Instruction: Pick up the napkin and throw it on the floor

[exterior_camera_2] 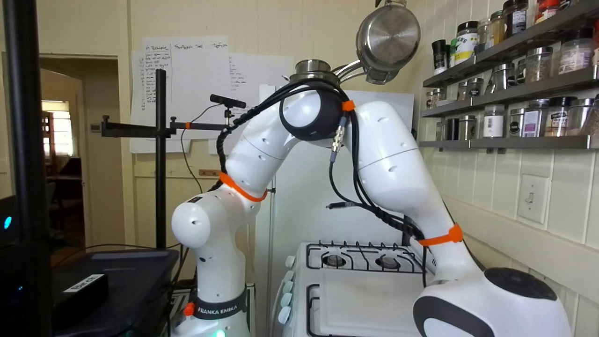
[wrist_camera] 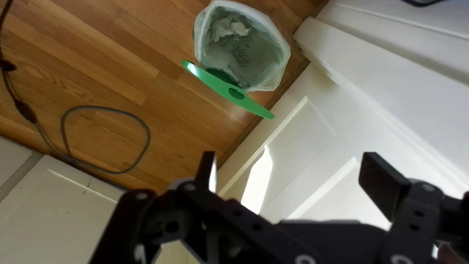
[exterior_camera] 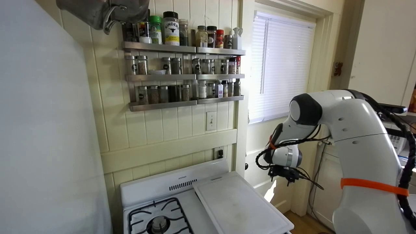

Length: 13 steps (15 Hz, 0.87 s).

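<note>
Plainly, the napkin [wrist_camera: 229,27], a small wad of crumpled white paper, lies inside the bin [wrist_camera: 281,49] at the upper middle of the wrist view, toward the upper left of its inside. A translucent whitish liner [wrist_camera: 262,51] covers the bin's walls and folds over the rim, with dark print showing below the wad. The bin stands on the floor [wrist_camera: 121,77] of brown wooden planks, and a flat green piece [wrist_camera: 220,87] with an oval hole runs along its lower left edge; whether the two are joined cannot be told. The hand [wrist_camera: 293,172] has its fingers [wrist_camera: 381,183] spread wide apart, at the lower middle and lower right of the frame, and a white door [wrist_camera: 307,146] shows through the gap. In both exterior views, spice jars [exterior_camera: 142,66] line steel wall shelves [exterior_camera: 164,77] in the upper part of the frame; several clear ones hold brownish contents, too small to name. A small white bowl [exterior_camera: 157,72] sits among the jars on a middle shelf in an exterior view. At the lower left in an exterior view, a black box [exterior_camera_2: 86,299] with a white label [exterior_camera_2: 84,283] sits in or on a dark tub [exterior_camera_2: 131,255]; which, cannot be told.
</note>
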Available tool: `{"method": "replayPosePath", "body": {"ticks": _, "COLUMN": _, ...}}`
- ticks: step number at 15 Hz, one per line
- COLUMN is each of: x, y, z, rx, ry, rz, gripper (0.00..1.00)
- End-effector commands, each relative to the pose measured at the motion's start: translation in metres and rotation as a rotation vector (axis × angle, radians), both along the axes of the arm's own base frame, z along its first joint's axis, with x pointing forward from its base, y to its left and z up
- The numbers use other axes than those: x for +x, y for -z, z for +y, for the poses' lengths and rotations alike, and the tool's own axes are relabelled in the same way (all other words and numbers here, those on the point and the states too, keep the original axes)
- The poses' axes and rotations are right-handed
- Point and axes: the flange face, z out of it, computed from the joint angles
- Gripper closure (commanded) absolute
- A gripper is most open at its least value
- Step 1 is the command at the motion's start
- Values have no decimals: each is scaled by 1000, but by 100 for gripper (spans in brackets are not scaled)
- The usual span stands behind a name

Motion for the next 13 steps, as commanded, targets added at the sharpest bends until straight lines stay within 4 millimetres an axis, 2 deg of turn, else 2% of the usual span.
{"method": "replayPosePath", "body": {"ticks": 1, "x": -13, "y": -23, "z": 19, "rx": 58, "ry": -110, "rz": 53, "gripper": 0}}
{"method": "replayPosePath", "body": {"ticks": 9, "x": -18, "y": -54, "z": 40, "rx": 90, "ry": -237, "rz": 126, "gripper": 0}}
{"method": "replayPosePath", "body": {"ticks": 10, "x": -18, "y": -56, "z": 42, "rx": 87, "ry": -247, "rz": 127, "gripper": 0}}
{"method": "replayPosePath", "body": {"ticks": 11, "x": -8, "y": -49, "z": 33, "rx": 75, "ry": -211, "rz": 104, "gripper": 0}}
{"method": "replayPosePath", "body": {"ticks": 13, "x": -9, "y": -52, "z": 37, "rx": 72, "ry": -223, "rz": 106, "gripper": 0}}
